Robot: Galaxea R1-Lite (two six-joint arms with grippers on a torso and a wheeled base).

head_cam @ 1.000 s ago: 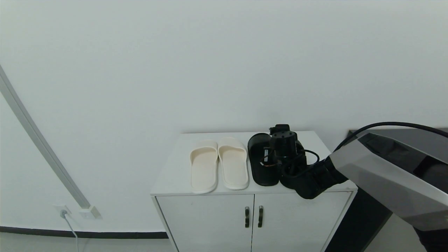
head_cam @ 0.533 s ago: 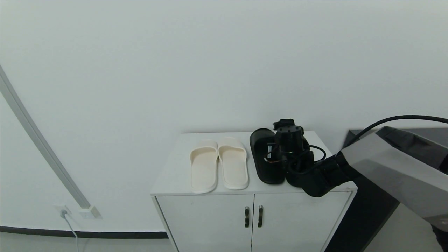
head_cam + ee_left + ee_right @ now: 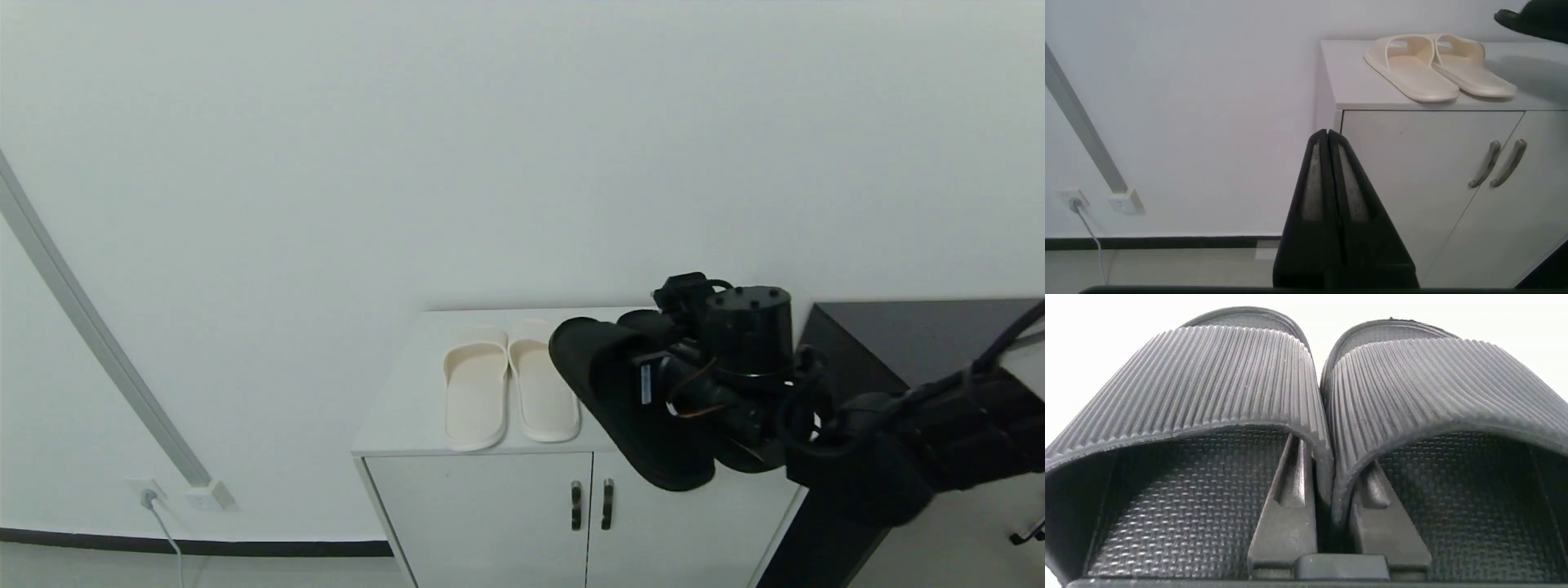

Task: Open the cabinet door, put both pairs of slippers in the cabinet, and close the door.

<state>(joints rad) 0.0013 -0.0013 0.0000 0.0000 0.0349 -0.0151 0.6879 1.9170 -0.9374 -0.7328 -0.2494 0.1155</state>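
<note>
Just above the cabinet [image 3: 482, 506], tilted black slippers [image 3: 629, 400] in right hand [image 3: 1323, 518].

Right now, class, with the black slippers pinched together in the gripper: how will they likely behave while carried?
The black slippers hang tilted from the right gripper yet hold their shape, so probably fairly stiff. One pinch lifts both, suggesting they are light. Their ribbed straps and textured footbeds likely resist slipping.
</note>
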